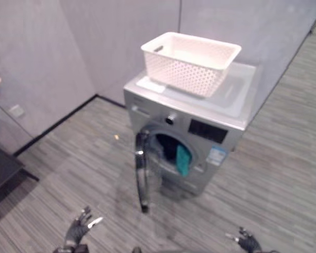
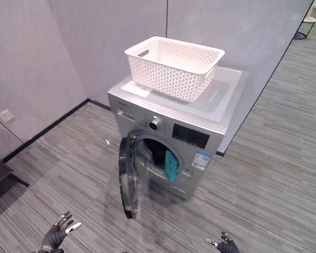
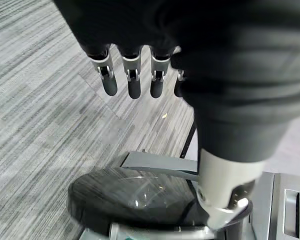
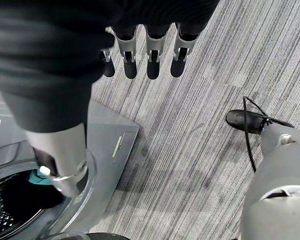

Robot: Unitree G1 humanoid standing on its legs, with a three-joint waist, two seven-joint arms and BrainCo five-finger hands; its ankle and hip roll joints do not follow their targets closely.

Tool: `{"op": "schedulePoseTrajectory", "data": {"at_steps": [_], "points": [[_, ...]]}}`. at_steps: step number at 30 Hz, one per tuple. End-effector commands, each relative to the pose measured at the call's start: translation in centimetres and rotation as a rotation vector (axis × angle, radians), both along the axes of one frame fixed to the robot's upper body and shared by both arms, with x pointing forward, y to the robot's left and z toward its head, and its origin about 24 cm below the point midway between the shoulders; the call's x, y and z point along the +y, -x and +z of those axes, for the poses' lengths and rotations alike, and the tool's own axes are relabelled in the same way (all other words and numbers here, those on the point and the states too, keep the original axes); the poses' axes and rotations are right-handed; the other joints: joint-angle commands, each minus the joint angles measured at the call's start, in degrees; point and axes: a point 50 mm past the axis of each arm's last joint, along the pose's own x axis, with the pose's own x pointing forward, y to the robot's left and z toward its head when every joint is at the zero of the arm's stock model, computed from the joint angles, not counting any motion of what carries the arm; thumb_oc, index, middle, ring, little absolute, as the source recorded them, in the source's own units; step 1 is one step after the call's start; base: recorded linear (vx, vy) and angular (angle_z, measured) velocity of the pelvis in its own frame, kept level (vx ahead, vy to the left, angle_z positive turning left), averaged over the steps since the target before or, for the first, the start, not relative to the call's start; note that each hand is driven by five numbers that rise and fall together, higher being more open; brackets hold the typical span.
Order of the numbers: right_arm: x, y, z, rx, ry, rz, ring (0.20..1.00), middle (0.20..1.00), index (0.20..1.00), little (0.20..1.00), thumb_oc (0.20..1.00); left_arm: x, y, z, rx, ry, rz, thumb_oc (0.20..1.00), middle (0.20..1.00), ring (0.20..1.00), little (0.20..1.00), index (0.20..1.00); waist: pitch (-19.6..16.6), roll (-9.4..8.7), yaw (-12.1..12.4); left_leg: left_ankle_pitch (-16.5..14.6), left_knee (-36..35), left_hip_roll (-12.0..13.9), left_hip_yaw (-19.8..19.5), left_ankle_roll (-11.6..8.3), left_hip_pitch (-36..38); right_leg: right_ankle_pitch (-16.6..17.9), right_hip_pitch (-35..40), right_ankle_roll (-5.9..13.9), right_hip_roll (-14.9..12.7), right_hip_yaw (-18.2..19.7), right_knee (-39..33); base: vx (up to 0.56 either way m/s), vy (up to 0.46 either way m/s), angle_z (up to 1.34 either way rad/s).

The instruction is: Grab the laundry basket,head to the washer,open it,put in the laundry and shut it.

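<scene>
white perforated plastic basket (image 2: 174,67) atop silver washer (image 2: 174,132); round door (image 2: 130,176) ajar; each robot hand (image 2: 58,234) (image 2: 226,245) open-fingered.

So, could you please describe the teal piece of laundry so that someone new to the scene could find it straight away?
Start at the silver washer standing against the grey wall, with the white basket on its top. Its round door hangs open at the front. In the dark opening behind it, the teal cloth droops over the rim, the only bright colour there.
</scene>
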Motion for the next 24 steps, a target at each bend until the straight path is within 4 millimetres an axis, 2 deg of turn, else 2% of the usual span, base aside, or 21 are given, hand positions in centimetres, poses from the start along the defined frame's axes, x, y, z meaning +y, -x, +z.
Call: {"op": "schedulePoseTrajectory", "data": {"at_steps": [1,2,3,4,5,8,12,13,14,15,18,21,24], "points": [[-0.1,-1.3,0.5,-0.094,-0.027,-0.066,1.0,1.0,1.0,1.0,1.0,1.9,-1.6,0.5,-0.022,-0.104,0.028,1.0,1.0,1.0,1.0,1.0,1.05,-1.19,0.35,-1.2,3.17,4.25,-1.11,-0.53,-1.54,-2.11,0.21,-0.03,-1.17,0.32,0.65,-0.03,-0.013,0.04],[0.1,-2.0,0.6,-0.1,-0.024,-0.045,1.0,1.0,1.0,1.0,1.0,1.4,-1.0,-1.4,0.139,-0.182,0.013,1.0,1.0,1.0,1.0,1.0,0.89,-0.9,-0.45,-0.19,2.05,4.63,-0.59,-0.99,-1.51,-2.3,-0.2,-0.14,-0.76,0.78,0.3,0.0,0.0,0.0],[0.1,-2.1,0.6,-0.101,-0.023,-0.045,1.0,1.0,1.0,1.0,1.0,1.3,-1.1,-1.4,0.138,-0.182,0.013,1.0,1.0,1.0,1.0,1.0,0.96,-0.85,-0.4,-0.14,1.97,4.65,-0.56,-1.0,-1.46,-2.3,-0.22,-0.15,-0.73,0.81,0.31,-0.03,0.014,0.03],[0.0,-2.7,0.8,-0.108,-0.011,-0.022,1.0,1.0,1.0,1.0,1.0,1.1,-0.4,-2.4,0.238,-0.197,0.025,1.0,1.0,1.0,1.0,1.0,0.81,-0.71,-1.16,0.21,1.46,4.95,-0.12,-1.13,-1.5,-2.36,-0.78,-0.12,-0.57,1.29,0.3,0.0,0.0,0.0],[0.0,-3.1,0.8,-0.106,0.001,-0.005,1.0,1.0,1.0,1.0,1.0,1.2,-0.6,-2.7,0.288,-0.246,0.025,1.0,1.0,1.0,1.0,1.0,0.51,-0.72,-2.0,0.47,0.89,5.26,0.45,-1.33,-1.55,-2.43,-1.38,-0.07,-0.37,1.8,0.3,-0.01,0.023,-0.06],[-0.1,-5.1,1.6,-0.125,0.073,0.074,1.0,1.0,1.0,1.0,1.0,2.9,-3.5,-1.8,0.364,-0.488,0.028,1.0,1.0,1.0,1.0,1.0,-0.16,-1.38,-4.72,0.53,0.65,6.72,2.63,-1.93,-1.89,-2.18,-3.88,-0.03,0.95,4.46,0.3,-0.01,-0.012,-0.22],[-0.1,-5.1,1.6,-0.125,0.072,0.074,1.0,1.0,1.0,1.0,1.0,2.9,-3.6,-1.7,0.363,-0.488,0.028,1.0,1.0,1.0,1.0,1.0,-0.36,-1.42,-4.74,0.66,0.65,6.64,2.6,-1.88,-2.2,-2.09,-4.18,-0.03,0.87,4.46,0.3,-0.01,-0.005,-0.35],[-0.6,-6.7,3.1,-0.187,0.135,0.135,1.0,1.0,1.0,1.0,1.0,5.7,-5.7,0.3,0.343,-0.561,0.126,1.0,1.0,1.0,1.0,1.0,-0.47,-2.07,-6.76,0.79,0.65,7.61,3.79,-2.37,-2.97,-1.7,-6.41,0.16,1.89,6.18,0.3,-0.16,-0.08,-0.08],[-2.1,-8.7,6.2,-0.302,0.229,0.201,1.0,1.0,1.0,1.0,1.0,13.3,-9.2,7.6,0.274,-0.726,0.402,1.0,1.0,1.0,1.0,1.0,-0.01,-4.91,-10.16,1.65,0.65,9.33,4.76,-3.01,-6.59,-0.31,-11.97,0.54,3.35,8.65,0.3,-0.17,-0.079,-0.06],[-2.1,-8.7,6.2,-0.302,0.228,0.2,1.0,1.0,1.0,1.0,1.0,13.3,-9.2,7.7,0.273,-0.727,0.402,1.0,1.0,1.0,1.0,1.0,-0.18,-5.0,-10.21,1.84,0.65,9.23,4.71,-2.96,-6.91,-0.18,-12.26,0.53,3.26,8.64,0.3,-0.16,-0.08,-0.41],[-3.0,-9.1,7.6,-0.356,0.262,0.197,1.0,1.0,1.0,1.0,1.0,16.6,-11.4,13.4,0.166,-0.803,0.526,1.0,1.0,1.0,1.0,1.0,0.96,-7.59,-11.61,2.64,0.65,9.75,4.34,-3.17,-10.14,1.12,-15.44,0.97,3.44,9.12,0.3,-0.1,-0.022,-0.54],[-3.7,-9.5,8.3,-0.385,0.277,0.177,1.0,1.0,1.0,1.0,1.0,18.2,-14.0,19.2,0.049,-0.898,0.578,1.0,1.0,1.0,1.0,1.0,2.91,-9.55,-12.54,3.38,0.65,10.05,3.33,-3.4,-13.56,2.23,-17.88,1.54,3.16,8.96,0.3,-0.11,0.007,0.04],[-3.4,-10.1,9.1,-0.43,0.271,0.186,1.0,1.0,1.0,1.0,1.0,19.2,-15.4,24.4,-0.037,-0.989,0.635,1.0,1.0,1.0,1.0,1.0,4.55,-11.13,-13.1,3.93,0.65,9.59,2.17,-3.14,-16.63,3.13,-19.93,1.89,2.53,8.78,0.3,-0.08,0.036,0.13]]}}
